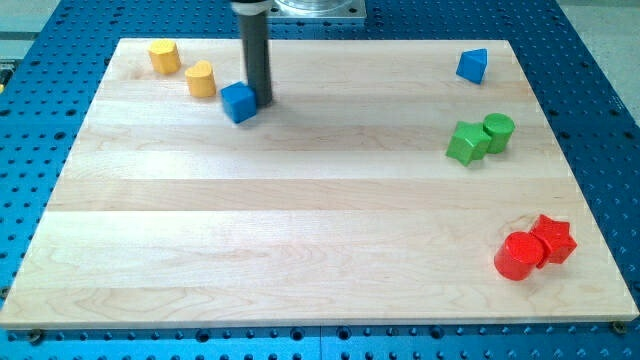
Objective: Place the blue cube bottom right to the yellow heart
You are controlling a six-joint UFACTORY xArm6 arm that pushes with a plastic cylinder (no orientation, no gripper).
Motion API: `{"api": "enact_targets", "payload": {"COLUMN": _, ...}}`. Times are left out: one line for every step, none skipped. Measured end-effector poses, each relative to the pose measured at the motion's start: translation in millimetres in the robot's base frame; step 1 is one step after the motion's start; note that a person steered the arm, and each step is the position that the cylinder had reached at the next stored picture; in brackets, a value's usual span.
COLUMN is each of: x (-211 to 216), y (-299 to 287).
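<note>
The blue cube (239, 102) sits on the wooden board near the view's top left. My tip (262, 100) stands right beside the cube on its right side, touching or almost touching it. A yellow block that looks like the heart (201, 79) lies just up and left of the cube. A second yellow block (164, 57), roughly cylindrical, lies further up and left.
A blue triangular block (473, 66) lies at the top right. A green star-like block (466, 142) and a green cylinder (498, 132) touch at the right. A red cylinder (519, 256) and a red star (552, 239) touch at the bottom right.
</note>
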State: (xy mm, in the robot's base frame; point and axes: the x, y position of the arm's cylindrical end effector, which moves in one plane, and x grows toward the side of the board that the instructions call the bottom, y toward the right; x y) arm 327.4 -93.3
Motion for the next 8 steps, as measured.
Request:
{"api": "enact_targets", "payload": {"x": 16, "y": 25}}
{"api": "enact_targets", "payload": {"x": 64, "y": 3}}
{"api": "enact_targets", "payload": {"x": 71, "y": -68}}
{"api": "enact_targets", "payload": {"x": 71, "y": -63}}
{"api": "enact_targets", "payload": {"x": 51, "y": -34}}
{"api": "enact_targets", "payload": {"x": 47, "y": -46}}
{"api": "enact_targets", "payload": {"x": 33, "y": -46}}
{"api": "enact_targets", "payload": {"x": 31, "y": -30}}
